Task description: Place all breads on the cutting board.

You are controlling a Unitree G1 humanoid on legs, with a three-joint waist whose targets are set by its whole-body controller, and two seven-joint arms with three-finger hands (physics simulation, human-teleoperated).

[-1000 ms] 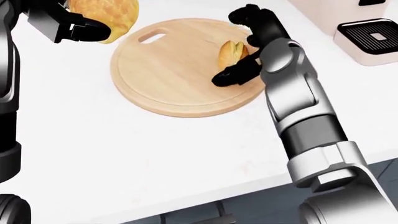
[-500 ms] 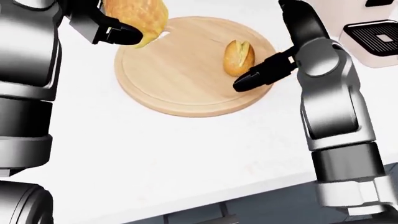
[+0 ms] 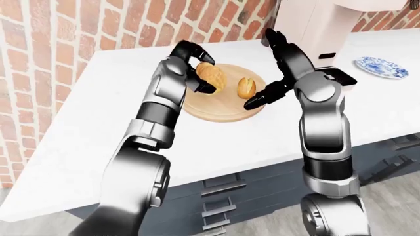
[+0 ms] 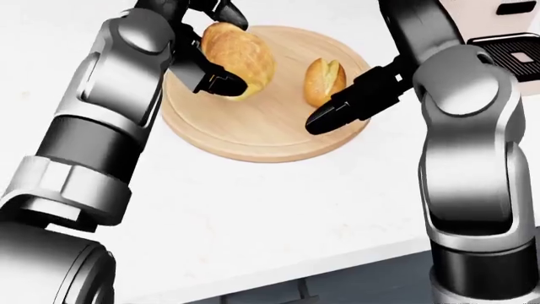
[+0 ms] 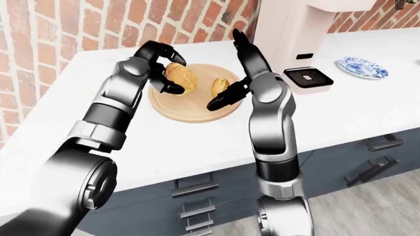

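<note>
2 breads show against the round wooden cutting board (image 4: 253, 136), which lies on the white counter (image 4: 253, 215). A small split roll (image 4: 324, 80) rests on the board's right part in the head view, its cut facing up. A larger golden loaf (image 4: 240, 58) sits over the board's upper left area, gripped by the left hand (image 4: 207, 47), whose black fingers curl round it from above and below; whether the loaf touches the board cannot be told. The right hand (image 4: 359, 101) stands just right of the small roll with its fingers spread and holding nothing, 1 dark fingertip (image 4: 325, 120) reaching over the board's right edge close below the roll. Right of the board, in the left-eye view, stands a pale coffee machine (image 3: 313, 27) with a dark drip tray, and farther right lies a blue patterned plate (image 3: 380, 66).
</note>
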